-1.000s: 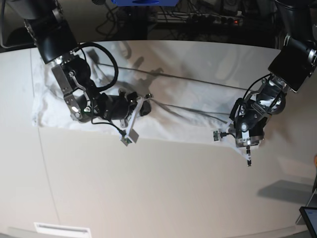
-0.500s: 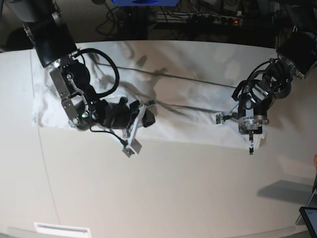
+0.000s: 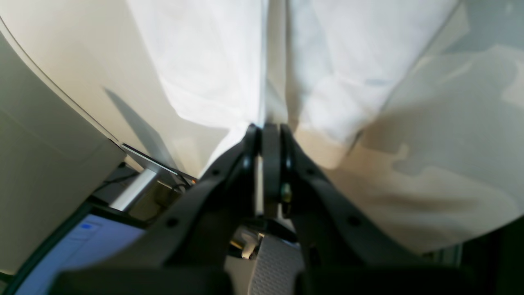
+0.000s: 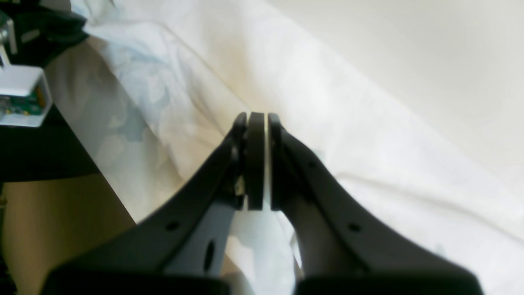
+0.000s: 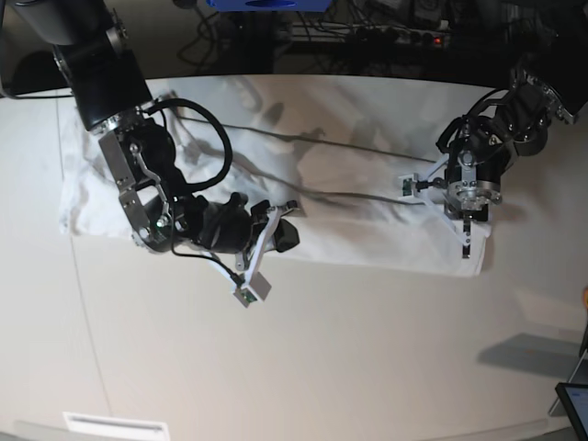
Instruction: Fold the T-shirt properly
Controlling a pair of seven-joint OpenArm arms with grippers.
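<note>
The white T-shirt (image 5: 358,225) lies stretched across the far half of the off-white table (image 5: 276,367), with taut creases running between the two arms. My left gripper (image 5: 466,241) is at the shirt's right end. In the left wrist view this left gripper (image 3: 266,127) is shut, and the T-shirt (image 3: 213,73) gathers into a fold at its tips. My right gripper (image 5: 287,230) is near the shirt's front edge, left of centre. The right wrist view shows the right gripper (image 4: 257,116) shut with a pale strip of the T-shirt (image 4: 368,135) between its pads.
Cables and a power strip (image 5: 404,37) lie beyond the table's far edge. A screen (image 5: 574,404) stands off the table's near right corner, also seen as the screen (image 3: 82,241) in the left wrist view. A white strip (image 5: 115,424) sits at the front left.
My left gripper has moved toward the far right, drawing the shirt's right end outward and tightening the creases. The right gripper has shifted slightly nearer and to the right. Both stay shut.
</note>
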